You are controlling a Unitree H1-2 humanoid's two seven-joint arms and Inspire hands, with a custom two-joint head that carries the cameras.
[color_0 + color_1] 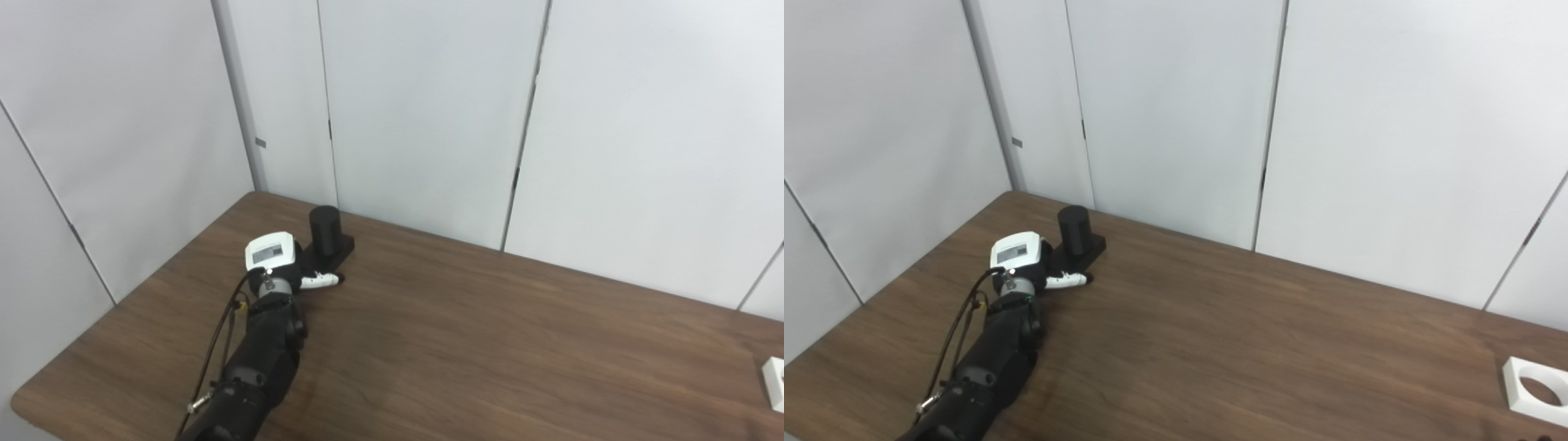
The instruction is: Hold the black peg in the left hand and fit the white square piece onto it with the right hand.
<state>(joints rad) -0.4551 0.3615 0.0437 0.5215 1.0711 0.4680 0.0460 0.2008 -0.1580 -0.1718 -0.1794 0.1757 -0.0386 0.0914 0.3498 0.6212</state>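
Here I have my left hand (278, 263) reached out to the far left part of the table (1249, 343), right up against the black peg (324, 229), which stands upright on its square base near the back edge. The hand sits on the near side of the base with one white finger (318, 282) pointing along the wood below it; whether the other fingers have closed on the base I cannot tell, since the back of the hand hides them. The white square piece (1537, 390) (its round hole shows plainly in the right eye view) lies flat well apart, at the far right edge of the table. My right hand is not in view. To do this step well, I think I should get thumb and fingers on opposite sides of the base, low down, leaving the post free, and lift it without tilting.
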